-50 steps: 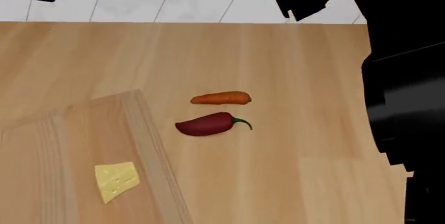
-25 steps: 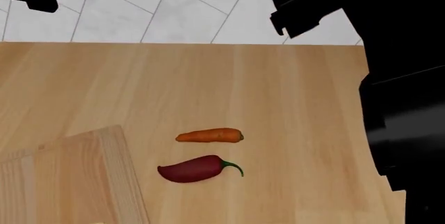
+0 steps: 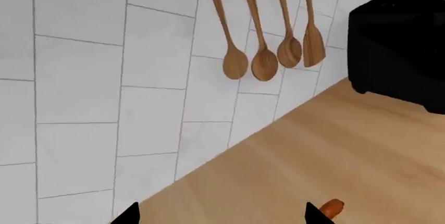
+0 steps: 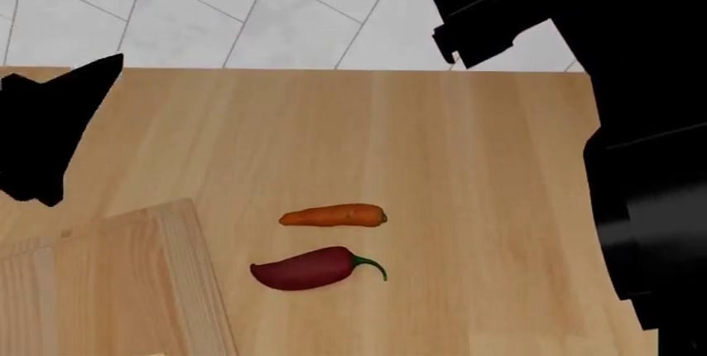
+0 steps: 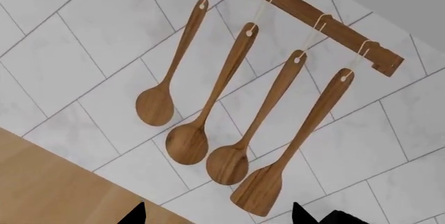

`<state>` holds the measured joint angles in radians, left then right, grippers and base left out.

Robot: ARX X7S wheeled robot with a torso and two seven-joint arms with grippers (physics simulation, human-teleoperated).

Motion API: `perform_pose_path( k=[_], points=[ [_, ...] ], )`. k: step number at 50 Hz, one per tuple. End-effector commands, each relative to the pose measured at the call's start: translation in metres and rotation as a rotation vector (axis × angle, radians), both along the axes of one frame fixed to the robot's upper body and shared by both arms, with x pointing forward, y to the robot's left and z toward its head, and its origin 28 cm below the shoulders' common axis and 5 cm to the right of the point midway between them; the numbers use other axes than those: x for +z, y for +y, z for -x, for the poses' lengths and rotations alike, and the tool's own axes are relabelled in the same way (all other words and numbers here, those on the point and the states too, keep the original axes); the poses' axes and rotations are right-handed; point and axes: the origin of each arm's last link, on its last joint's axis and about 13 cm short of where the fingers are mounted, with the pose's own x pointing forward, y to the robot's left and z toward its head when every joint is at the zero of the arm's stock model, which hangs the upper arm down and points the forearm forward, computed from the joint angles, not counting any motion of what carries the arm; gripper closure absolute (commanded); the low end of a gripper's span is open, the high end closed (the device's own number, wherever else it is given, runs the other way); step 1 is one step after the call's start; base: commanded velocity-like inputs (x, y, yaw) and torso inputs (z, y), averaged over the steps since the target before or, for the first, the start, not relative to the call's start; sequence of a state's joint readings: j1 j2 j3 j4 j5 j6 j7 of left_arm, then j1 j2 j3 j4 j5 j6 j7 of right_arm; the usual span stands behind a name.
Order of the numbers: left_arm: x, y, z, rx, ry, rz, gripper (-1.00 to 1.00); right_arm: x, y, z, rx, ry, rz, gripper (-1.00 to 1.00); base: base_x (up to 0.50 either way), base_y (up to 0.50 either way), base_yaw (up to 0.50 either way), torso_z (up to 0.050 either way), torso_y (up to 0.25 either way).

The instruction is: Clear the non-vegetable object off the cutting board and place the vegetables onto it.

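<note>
Both jaws spread, holding nothing; I count one tapered orange carrot, one dark red chili pepper, beside the light wooden cutting board.

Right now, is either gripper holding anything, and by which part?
Nothing is held: both wrist views show spread, empty jaws, and the orange carrot and dark red chili pepper lie untouched on the wooden counter.

We record a light wooden counter running back to a white tiled wall. On it we list a cutting board at the near left, with a carrot and a red chili pepper lying just right of it. Carrot behind pepper, the two apart.
</note>
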<state>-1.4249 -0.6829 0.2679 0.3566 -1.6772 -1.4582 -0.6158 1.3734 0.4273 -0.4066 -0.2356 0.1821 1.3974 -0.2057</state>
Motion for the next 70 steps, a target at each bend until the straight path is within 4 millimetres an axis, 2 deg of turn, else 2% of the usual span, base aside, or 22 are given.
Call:
perform_pose_path(
  k=[1,5,14,34,52,70],
  points=[
    [-0.001,0.006,0.055,-0.123,0.191,-0.138,-1.00,0.004,0.001,0.000,0.003,0.000,0.011,-1.00,0.00,0.00,0.00,0.000,0.000],
    [-0.013,0.007,0.065,-0.152,0.267,-0.156,-1.00,0.012,0.001,-0.001,0.003,-0.005,0.025,-1.00,0.00,0.00,0.00,0.000,0.000],
    [-0.016,0.011,0.073,-0.176,0.346,-0.190,-1.00,0.015,0.000,-0.001,-0.006,-0.004,0.026,-1.00,0.00,0.00,0.00,0.000,0.000],
    [-0.039,0.009,0.089,-0.266,0.468,-0.250,-1.00,0.004,-0.004,-0.002,-0.044,0.017,0.012,-1.00,0.00,0.00,0.00,0.000,0.000],
    [-0.065,0.011,0.067,-0.214,0.456,-0.209,-1.00,-0.001,-0.005,0.001,-0.038,0.033,0.015,-1.00,0.00,0.00,0.00,0.000,0.000],
    [-0.087,0.013,0.059,-0.197,0.503,-0.160,-1.00,0.002,-0.004,0.003,-0.035,0.031,0.020,-1.00,0.00,0.00,0.00,0.000,0.000]
  ],
)
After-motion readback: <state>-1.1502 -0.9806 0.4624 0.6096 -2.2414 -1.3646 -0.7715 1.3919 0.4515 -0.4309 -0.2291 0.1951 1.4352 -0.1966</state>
